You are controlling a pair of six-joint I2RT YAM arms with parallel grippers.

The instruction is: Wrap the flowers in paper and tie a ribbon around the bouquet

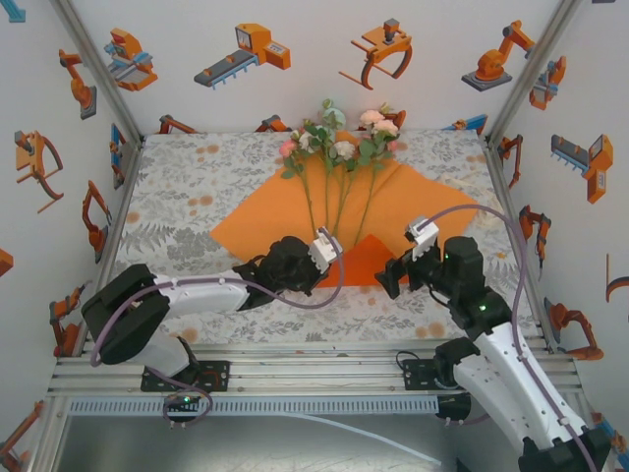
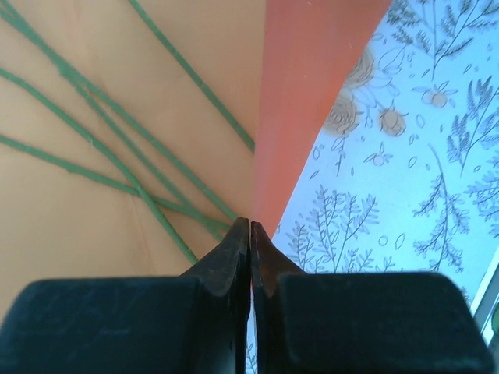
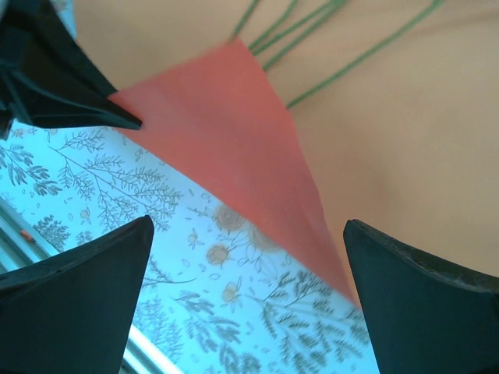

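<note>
Left gripper (image 2: pixel 249 226): fingers pressed together, pinching corner of folded flap of paper (image 1: pixel 257 221). Right gripper (image 3: pixel 248 292): fingers spread wide, above near edge of same flap. Flowers (image 1: pixel 339 146): blooms past far edge of paper, stems lying along paper centre toward flap. Paper on tablecloth (image 1: pixel 187 187).

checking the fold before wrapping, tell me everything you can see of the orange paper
The paper is a large, plain bright orange sheet, matte and smooth, lying flat on the floral tablecloth. Its near corner is folded over the stem ends as a darker triangular flap. The flowers lie on it, blooms beyond its far edge. The left gripper, shut, pinches the flap's corner; the right gripper hangs open above it.
</note>
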